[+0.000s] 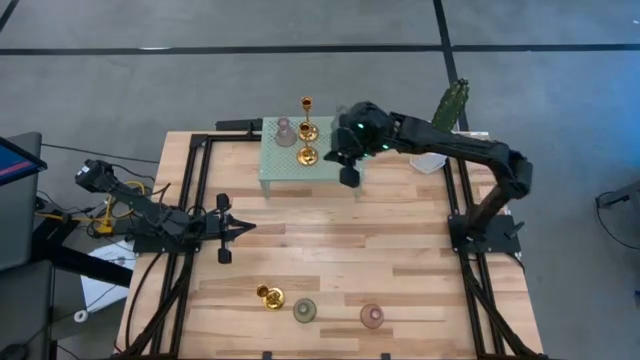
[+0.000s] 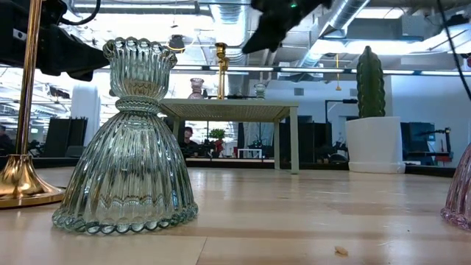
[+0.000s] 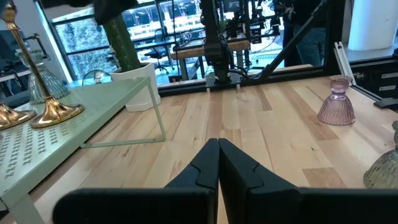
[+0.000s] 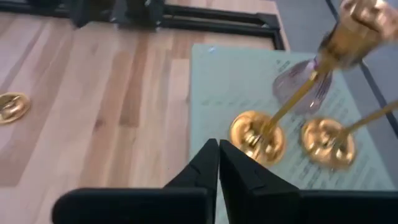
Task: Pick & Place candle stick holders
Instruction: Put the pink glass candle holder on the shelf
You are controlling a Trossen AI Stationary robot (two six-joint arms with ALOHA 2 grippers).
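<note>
Shut right end effector (image 1: 350, 176) hovers beside gold holders (image 1: 307, 154) on stand (image 1: 270, 170).

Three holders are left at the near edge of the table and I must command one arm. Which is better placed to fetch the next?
Left, probably. The left gripper hovers over the table's left side, nearer the gold holder, green holder and pink holder. The right gripper hangs at the mint stand, farther off.
</note>
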